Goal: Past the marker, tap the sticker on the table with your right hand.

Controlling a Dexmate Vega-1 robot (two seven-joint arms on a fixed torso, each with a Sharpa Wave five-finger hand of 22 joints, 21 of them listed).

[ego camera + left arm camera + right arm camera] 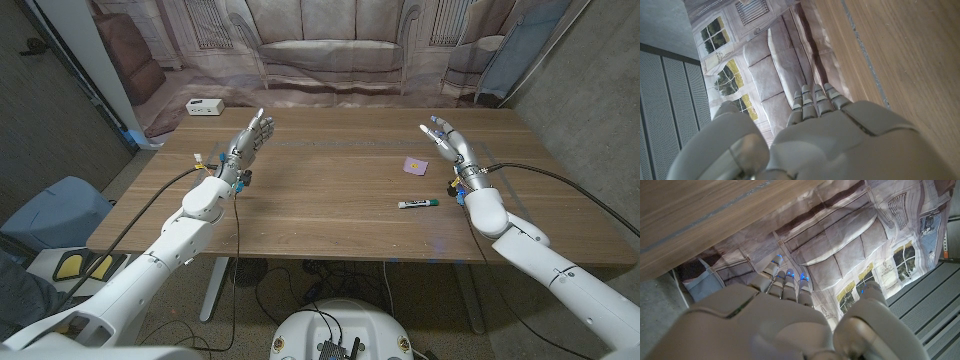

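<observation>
A small purple sticker (416, 165) lies on the wooden table (330, 200) right of centre. Nearer the front edge lies a white marker (420, 203) with a green cap, on its side. My right hand (449, 145) is raised above the table's right part, just right of the sticker, fingers straight and apart, holding nothing. The right wrist view looks along that right hand (790, 315) toward the backdrop. My left hand (250, 138) is lifted over the left part of the table, fingers extended, empty. In the left wrist view the left hand (820, 135) shows beside the table top.
A white power strip (204, 106) sits on the table's far left corner. A printed sofa backdrop (330, 50) hangs behind the table. Cables run along both forearms. A blue chair (50, 215) stands at the left.
</observation>
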